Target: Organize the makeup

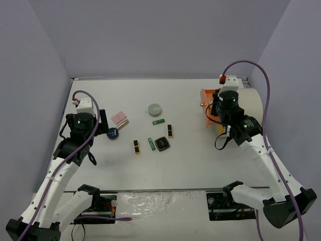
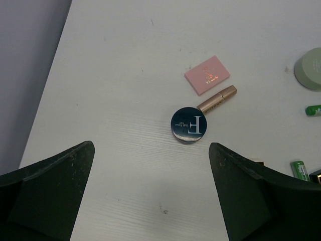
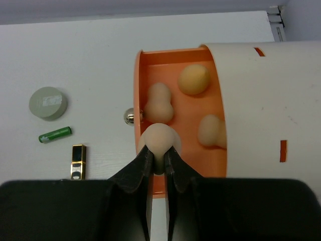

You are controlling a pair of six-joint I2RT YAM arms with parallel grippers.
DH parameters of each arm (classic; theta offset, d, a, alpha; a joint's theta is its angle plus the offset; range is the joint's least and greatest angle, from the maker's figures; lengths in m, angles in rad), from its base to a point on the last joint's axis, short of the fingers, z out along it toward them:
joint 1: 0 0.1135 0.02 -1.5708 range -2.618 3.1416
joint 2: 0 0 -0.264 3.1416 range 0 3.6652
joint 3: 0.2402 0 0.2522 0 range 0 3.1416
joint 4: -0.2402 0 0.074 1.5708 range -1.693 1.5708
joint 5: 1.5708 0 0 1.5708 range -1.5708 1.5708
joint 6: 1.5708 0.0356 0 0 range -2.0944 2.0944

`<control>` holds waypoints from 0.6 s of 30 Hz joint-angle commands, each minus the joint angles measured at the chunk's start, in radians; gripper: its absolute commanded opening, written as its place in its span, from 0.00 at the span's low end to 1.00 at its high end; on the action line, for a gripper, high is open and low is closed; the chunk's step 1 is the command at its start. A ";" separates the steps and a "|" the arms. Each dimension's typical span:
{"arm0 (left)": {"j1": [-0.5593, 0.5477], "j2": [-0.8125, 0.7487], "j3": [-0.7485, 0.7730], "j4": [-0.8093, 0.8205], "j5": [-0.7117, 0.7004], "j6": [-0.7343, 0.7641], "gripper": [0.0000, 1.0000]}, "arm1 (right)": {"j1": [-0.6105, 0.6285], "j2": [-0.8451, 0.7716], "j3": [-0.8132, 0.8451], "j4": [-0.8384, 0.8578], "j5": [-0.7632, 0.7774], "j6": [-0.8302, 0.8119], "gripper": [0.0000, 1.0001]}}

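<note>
My right gripper [image 3: 159,153] is shut on a peach sponge [image 3: 159,139] and holds it over the open orange drawer [image 3: 143,75] of the cream drum [image 3: 271,100]. Three more peach sponges [image 3: 194,79] lie in that drawer. My left gripper [image 2: 150,175] is open and empty above the table, just short of a blue compact [image 2: 188,124]. A rose tube [image 2: 216,98] and a pink palette [image 2: 207,75] lie beyond it. On the table in the top view lie a green compact [image 1: 155,109], green tubes [image 1: 158,121], black-gold lipsticks [image 1: 170,131] and a black compact [image 1: 161,143].
The drum [image 1: 248,108] stands at the back right with its drawer pulled out to the left, a silver knob [image 3: 129,117] on the drawer front. Grey walls close in the table on the left, back and right.
</note>
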 commanded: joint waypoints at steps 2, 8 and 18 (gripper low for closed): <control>0.007 0.008 0.029 0.038 0.006 -0.011 0.97 | -0.047 -0.015 -0.039 0.009 -0.010 0.053 0.01; 0.007 0.010 0.031 0.038 0.006 -0.013 0.97 | -0.096 0.026 -0.046 0.017 -0.048 0.045 0.08; 0.007 0.012 0.031 0.036 0.006 -0.011 0.97 | -0.105 0.047 -0.055 0.048 -0.055 0.040 0.39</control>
